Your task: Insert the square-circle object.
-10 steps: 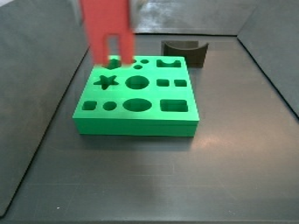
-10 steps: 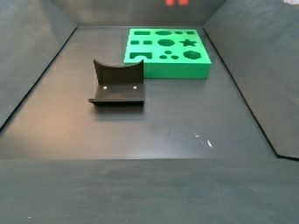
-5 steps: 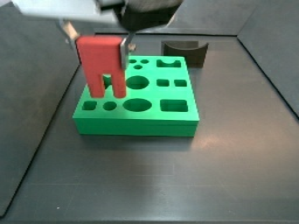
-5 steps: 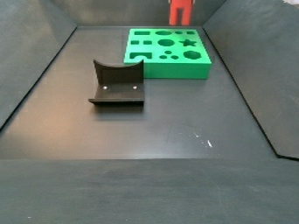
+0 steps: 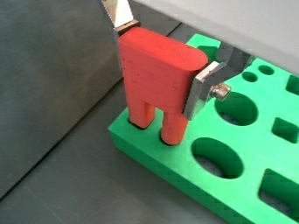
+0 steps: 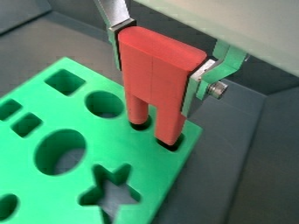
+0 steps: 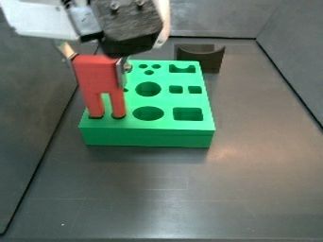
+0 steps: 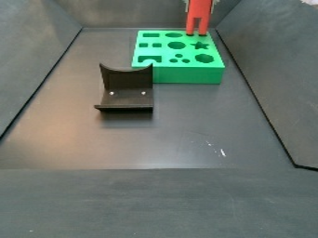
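The square-circle object is a red piece with two prongs [image 5: 158,74], one round and one square. My gripper [image 5: 162,59] is shut on its flat top part; both wrist views show this [image 6: 160,57]. The piece hangs upright over a corner of the green board [image 5: 233,179], which has several shaped holes. Its prong tips stand at two small holes by that corner [image 6: 155,131]; how deep they sit I cannot tell. In a side view the gripper [image 7: 97,59] holds the piece [image 7: 98,83] at the board's [image 7: 145,135] near left corner. It also shows at the board's far edge [image 8: 198,17].
The dark fixture [image 8: 125,88] stands on the dark floor apart from the green board [image 8: 180,72]; in a side view it is behind the board [image 7: 202,54]. Dark walls close the floor in on the sides.
My gripper has come down with the red piece and shifted along the board's edge to its corner. The prongs now reach the board's top. The fixture and board have not moved.
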